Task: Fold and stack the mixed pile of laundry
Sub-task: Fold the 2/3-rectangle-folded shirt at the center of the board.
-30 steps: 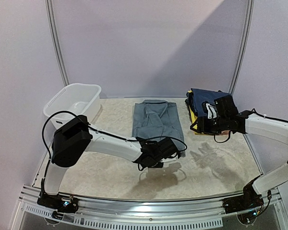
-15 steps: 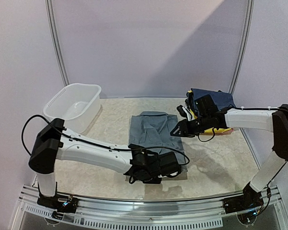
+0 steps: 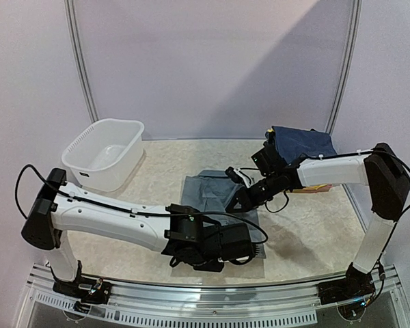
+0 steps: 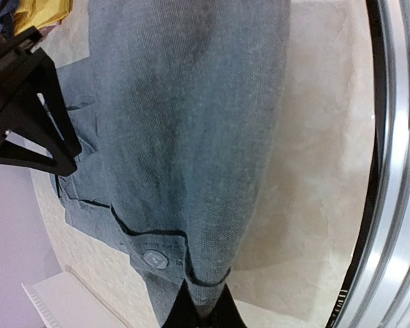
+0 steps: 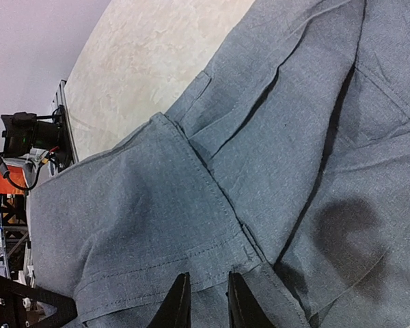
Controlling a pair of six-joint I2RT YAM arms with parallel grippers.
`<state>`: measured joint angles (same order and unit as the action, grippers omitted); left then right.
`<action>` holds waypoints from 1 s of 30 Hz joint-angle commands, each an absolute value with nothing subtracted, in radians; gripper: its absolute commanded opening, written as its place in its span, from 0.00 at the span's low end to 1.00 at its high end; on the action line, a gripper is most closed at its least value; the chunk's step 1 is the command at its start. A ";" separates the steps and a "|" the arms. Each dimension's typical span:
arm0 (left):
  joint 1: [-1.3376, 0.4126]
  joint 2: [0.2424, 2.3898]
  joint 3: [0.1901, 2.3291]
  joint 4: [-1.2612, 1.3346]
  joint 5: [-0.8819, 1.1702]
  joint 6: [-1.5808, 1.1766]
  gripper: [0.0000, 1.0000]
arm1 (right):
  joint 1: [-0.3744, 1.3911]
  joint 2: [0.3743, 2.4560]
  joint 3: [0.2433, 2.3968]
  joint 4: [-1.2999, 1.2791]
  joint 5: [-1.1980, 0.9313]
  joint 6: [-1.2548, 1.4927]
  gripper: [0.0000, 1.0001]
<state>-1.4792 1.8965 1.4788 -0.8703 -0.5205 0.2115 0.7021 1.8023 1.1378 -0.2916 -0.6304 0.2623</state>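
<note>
Near the middle of the overhead frame: a large grey woven shirt (image 3: 208,190), lying on the beige marbled counter (image 3: 314,232), the near end hidden under the left arm. Lower centre of that frame: left end effector (image 3: 257,250), low over the counter by the shirt's near edge. In the left wrist view, at the bottom centre, left end effector (image 4: 199,311) clenched on the grey cloth, dark fingertips pressed together around a fold, with the fabric running up the frame from that pinch. Just above the pinch, a round grey button (image 4: 152,258) on a dark-edged band. Along the right side of that view, a curved metal rail (image 4: 396,171). Right of centre in the overhead frame: right end effector (image 3: 236,201), reaching in from the right and hovering low over the shirt. In the right wrist view, at the bottom edge, right end effector (image 5: 206,301) with fingers set close, a narrow gap between them and grey cloth showing in it; cannot tell whether pinching the fabric or merely poised over it. Upper right of the overhead frame: a folded navy garment (image 3: 301,142) on top of a small stack, with a strip of reddish cloth (image 3: 311,189) at its near edge, well apart from the shirt. Upper left corner of the left wrist view: a patch of yellow cloth (image 4: 44,14). Left of the overhead frame: a white plastic basin (image 3: 102,179), apart from all the garments.
</note>
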 commanded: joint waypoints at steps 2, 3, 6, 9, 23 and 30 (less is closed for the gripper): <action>-1.495 1.830 1.530 -0.923 -0.508 0.216 0.00 | 0.758 1.822 1.092 -0.298 -0.664 0.215 0.19; -1.494 1.826 1.538 -0.925 -0.508 0.223 0.00 | 0.767 1.822 1.081 -0.292 -0.667 0.213 0.19; -1.486 1.822 1.563 -0.938 -0.508 0.239 0.00 | 0.786 1.813 1.041 -0.261 -0.677 0.224 0.18; -1.469 1.829 1.594 -0.958 -0.512 0.252 0.00 | 0.805 1.793 0.997 -0.222 -0.683 0.250 0.17; -1.344 1.868 1.668 -0.941 -0.470 0.336 0.00 | 0.829 1.704 0.943 -0.193 -0.580 0.368 0.25; -1.268 1.881 1.677 -0.891 -0.380 0.396 0.00 | 0.740 1.675 1.012 -0.289 -0.346 0.439 0.38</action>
<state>-1.3109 1.8572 1.6493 -0.9382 -0.4351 0.3447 0.7883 1.7164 0.9611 -0.2295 -0.5068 0.3943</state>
